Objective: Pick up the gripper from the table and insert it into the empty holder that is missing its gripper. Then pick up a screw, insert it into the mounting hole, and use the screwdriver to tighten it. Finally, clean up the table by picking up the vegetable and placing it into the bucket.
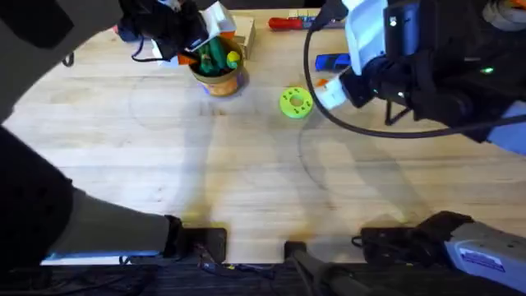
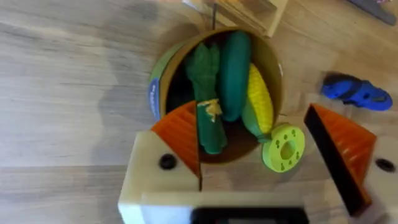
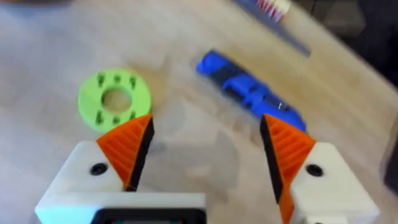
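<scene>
While overhead, screwdriver (image 1: 330, 61) half-hidden

A robotics lab bench is suggested by the pale wooden tabletop (image 1: 246, 164), on which a lime-green round plastic disc (image 1: 295, 103) and a slim red-handled screwdriver (image 1: 289, 23) are laid.

Looking straight down into the bucket (image 2: 163, 74) on the wooden counter (image 2: 68, 81). Packed inside: the vegetable (image 2: 208, 99), dark green and leafy-ended, beside a smooth green toy (image 2: 235, 71) and a yellow corn toy (image 2: 261, 99). Left gripper (image 2: 270, 155) spread wide, one orange pad over the bucket's rim. Lime-green disc (image 2: 284, 148) just past the bucket; blue utility knife farther off.
</scene>
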Controlling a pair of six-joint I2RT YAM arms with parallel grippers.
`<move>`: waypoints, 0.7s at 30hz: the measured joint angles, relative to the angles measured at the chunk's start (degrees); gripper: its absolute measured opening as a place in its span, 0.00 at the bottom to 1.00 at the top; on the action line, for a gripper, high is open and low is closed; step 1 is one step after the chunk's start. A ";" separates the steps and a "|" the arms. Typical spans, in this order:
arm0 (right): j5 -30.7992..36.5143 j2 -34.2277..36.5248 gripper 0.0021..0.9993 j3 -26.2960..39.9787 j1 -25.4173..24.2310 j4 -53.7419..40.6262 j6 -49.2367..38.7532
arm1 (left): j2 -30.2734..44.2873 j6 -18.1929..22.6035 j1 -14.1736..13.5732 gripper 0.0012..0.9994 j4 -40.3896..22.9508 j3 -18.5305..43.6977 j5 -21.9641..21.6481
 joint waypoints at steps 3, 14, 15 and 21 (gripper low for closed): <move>0.00 -2.29 0.99 3.91 -0.32 -11.35 2.50 | -2.81 4.65 -0.29 1.00 -1.35 1.15 1.88; 0.02 -11.35 0.99 27.22 -1.09 -44.52 6.95 | -27.16 33.14 -3.65 1.00 -22.04 3.25 3.78; 0.02 -12.45 0.99 28.12 -1.09 -46.35 7.19 | -28.87 35.29 -3.65 1.00 -24.39 3.27 3.78; 0.02 -19.00 0.99 28.78 -1.09 -51.01 12.02 | -35.48 42.44 -3.65 1.00 -34.06 3.29 3.78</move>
